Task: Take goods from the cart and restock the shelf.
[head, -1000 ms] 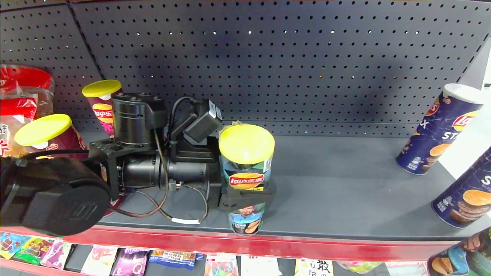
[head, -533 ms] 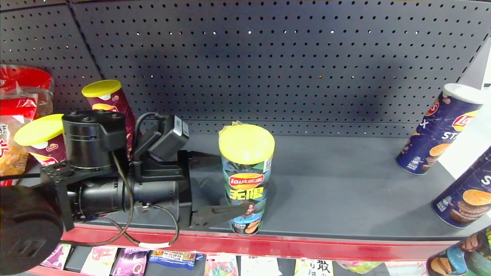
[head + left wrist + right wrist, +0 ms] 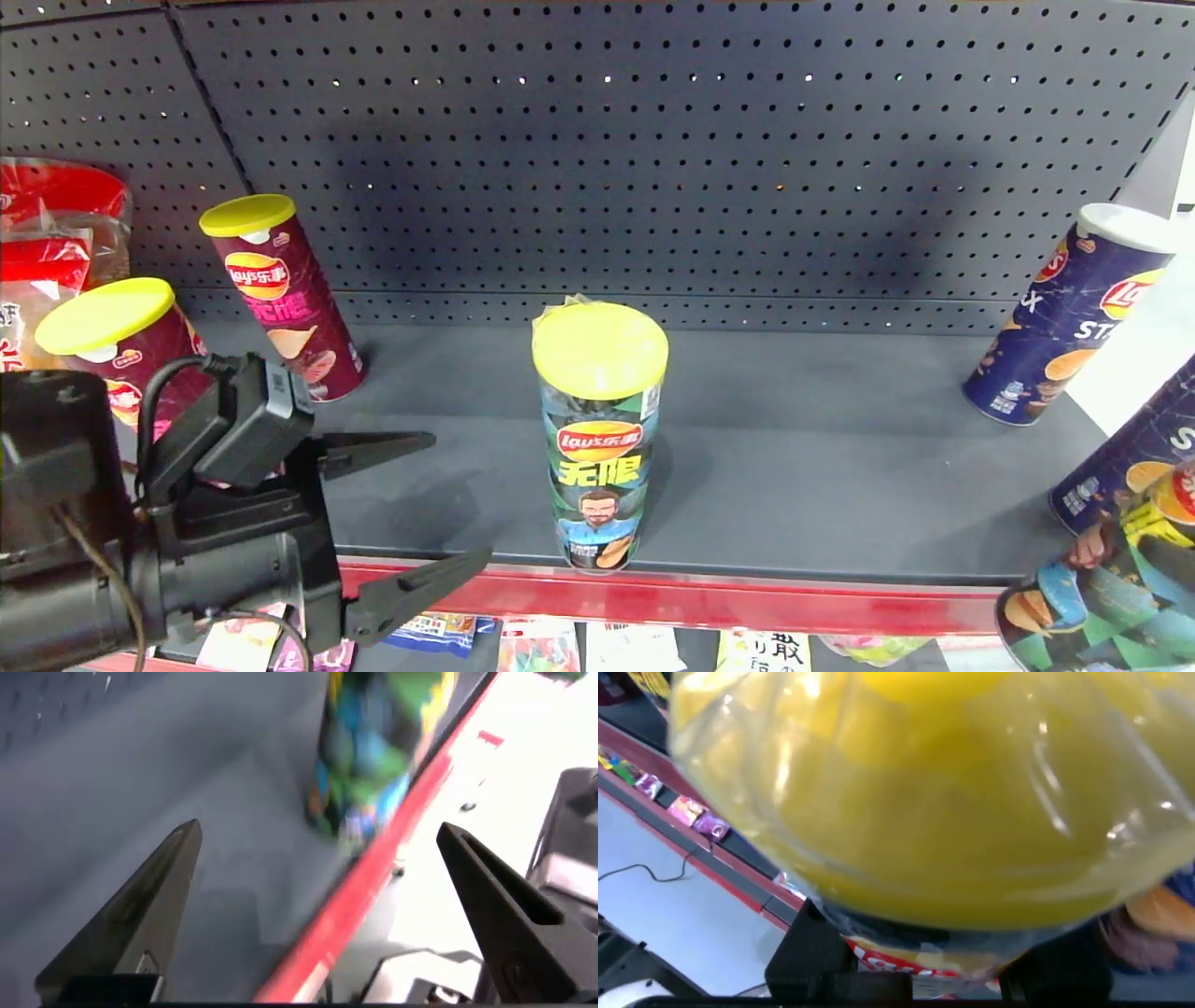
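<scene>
far l: red snack bags (image 3: 47, 233) against the pegboard back (image 3: 653, 140). next, two maroon cans w/ yellow lids: front maroon can (image 3: 112, 327) near the l edge, rear maroon can (image 3: 280, 289) close to the back wall, leaning in this view.

left gripper (image 3: 462, 497) just off the shelf front, l of centre, fingers spread wide, nothing between them. upper finger over the shelf deck (image 3: 822, 448), lower finger crossing the red front lip (image 3: 700, 597). apart from every can.

centre: green can (image 3: 597, 439), yellow lid, upright, base right at the front edge just behind the lip. in the left wrist view the same green can (image 3: 364, 756) sits beyond the open fingertips, no contact.

open room: bare deck both sides of the green can, wider stretch to the r, running back to the pegboard.

r end: two blue cans, rear blue can (image 3: 1064, 317) and front blue can (image 3: 1120, 485), both tilted in this view.

lower r corner, below lip level: second green can (image 3: 1092, 607). right gripper (image 3: 924, 952) looks clamped on it, though its fingers are out of frame in the head view.

below: snack packets (image 3: 560, 644) on the next shelf down.
</scene>
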Robot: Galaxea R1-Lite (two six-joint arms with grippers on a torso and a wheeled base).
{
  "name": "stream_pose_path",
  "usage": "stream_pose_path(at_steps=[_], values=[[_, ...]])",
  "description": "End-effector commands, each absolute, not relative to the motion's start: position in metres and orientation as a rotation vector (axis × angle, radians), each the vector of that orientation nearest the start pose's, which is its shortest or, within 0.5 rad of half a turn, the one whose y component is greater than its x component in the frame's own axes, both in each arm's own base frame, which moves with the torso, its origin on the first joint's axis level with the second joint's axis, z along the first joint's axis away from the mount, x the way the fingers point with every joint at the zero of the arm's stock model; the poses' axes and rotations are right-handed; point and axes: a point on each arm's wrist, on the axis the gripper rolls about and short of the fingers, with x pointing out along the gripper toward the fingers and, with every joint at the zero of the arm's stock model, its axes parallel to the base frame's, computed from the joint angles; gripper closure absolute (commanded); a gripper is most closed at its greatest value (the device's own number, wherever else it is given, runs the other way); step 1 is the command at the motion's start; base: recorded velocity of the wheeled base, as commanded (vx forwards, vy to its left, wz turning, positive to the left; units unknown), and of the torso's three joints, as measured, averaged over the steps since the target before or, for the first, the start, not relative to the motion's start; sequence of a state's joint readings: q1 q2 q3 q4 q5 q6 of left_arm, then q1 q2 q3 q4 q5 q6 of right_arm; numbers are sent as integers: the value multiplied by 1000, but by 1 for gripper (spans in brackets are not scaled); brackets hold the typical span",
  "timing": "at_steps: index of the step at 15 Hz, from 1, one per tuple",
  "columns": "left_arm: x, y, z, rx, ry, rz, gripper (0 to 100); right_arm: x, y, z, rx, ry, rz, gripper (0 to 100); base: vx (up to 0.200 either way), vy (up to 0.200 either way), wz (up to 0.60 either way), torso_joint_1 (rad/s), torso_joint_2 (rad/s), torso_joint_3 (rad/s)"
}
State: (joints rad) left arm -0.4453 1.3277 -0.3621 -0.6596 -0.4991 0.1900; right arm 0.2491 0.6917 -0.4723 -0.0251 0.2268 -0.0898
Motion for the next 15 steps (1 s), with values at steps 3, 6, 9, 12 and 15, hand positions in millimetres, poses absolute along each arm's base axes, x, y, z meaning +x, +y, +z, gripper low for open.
stream_pose_path(at_steps=[3,6,9,12,15], values=[[130,-74,148,168,237,-956,0,126,55,220,-102,238,607,100,0,0,0,0,0,0],[116,-67,137,167,264,-954,0,177,90,226,-109,249,679,100,0,0,0,0,0,0],[111,-65,131,166,281,-951,0,229,120,230,-109,194,695,100,0,0,0,0,0,0],[113,-66,133,167,276,-942,0,262,151,238,-107,156,747,100,0,0,0,0,0,0],[112,-65,132,169,280,-931,0,281,175,237,-111,148,808,100,0,0,0,0,0,0]])
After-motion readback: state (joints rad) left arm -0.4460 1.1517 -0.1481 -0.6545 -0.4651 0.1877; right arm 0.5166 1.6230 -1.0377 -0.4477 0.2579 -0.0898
